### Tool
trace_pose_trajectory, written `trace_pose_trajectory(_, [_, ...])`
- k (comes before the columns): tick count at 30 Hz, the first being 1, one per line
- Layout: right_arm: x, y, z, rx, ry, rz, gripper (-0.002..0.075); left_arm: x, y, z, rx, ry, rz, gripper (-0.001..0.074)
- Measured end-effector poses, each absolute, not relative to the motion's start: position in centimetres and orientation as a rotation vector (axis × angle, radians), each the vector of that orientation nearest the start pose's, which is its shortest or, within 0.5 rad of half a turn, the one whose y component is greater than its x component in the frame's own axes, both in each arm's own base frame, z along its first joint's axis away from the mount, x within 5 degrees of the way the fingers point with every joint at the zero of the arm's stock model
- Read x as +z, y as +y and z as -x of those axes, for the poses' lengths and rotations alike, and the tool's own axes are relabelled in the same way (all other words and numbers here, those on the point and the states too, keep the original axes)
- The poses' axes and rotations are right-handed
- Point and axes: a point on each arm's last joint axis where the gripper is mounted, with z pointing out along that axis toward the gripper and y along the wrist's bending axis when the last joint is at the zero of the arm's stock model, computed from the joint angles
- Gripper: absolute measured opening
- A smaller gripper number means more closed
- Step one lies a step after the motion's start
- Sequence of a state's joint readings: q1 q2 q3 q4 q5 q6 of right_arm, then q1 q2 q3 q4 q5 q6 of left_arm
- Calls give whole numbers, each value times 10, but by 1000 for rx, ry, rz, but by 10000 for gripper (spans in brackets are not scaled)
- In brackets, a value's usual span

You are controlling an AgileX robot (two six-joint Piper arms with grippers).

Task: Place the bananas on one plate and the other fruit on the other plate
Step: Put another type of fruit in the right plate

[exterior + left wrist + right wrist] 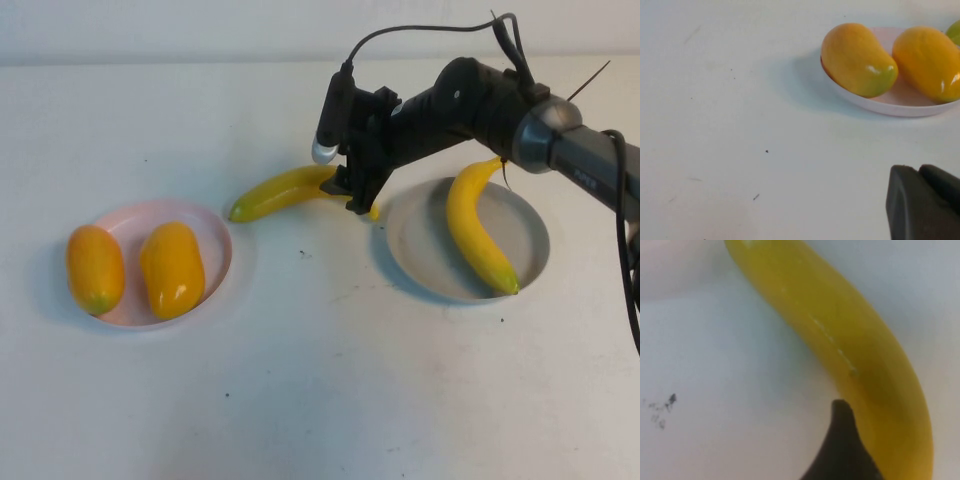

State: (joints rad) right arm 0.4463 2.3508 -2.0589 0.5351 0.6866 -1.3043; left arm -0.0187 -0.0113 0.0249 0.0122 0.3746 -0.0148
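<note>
One banana (478, 232) lies in the grey plate (420, 250) at the right. The second banana (283, 192) lies between the plates, just left of the grey plate's rim. My right gripper (358, 198) is down over its right end and still open. In the right wrist view a dark finger (840, 450) shows beside this banana (840, 335). Two orange-yellow mango-like fruits (95, 268) (172, 268) lie side by side in the pink plate (215, 245). My left gripper (922, 175) is shut and empty, low over the bare table near the pink plate (890, 105). It is out of the high view.
The white table (320, 380) has small dark specks. The right arm (560, 145) and its cable reach in from the right, above the grey plate.
</note>
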Motion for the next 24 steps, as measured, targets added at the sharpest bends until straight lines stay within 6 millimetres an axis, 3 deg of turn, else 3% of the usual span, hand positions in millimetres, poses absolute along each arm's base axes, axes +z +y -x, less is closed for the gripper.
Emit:
trace_pose_trajectory(8, [181,258,-476,194,1784,1544,437,172,-1,-53,-11,1872,-11,1])
trace_pose_trajectory(24, [168,256,-479,195,1822,1530,437,172,-1,-53,-11,1872,-11,1])
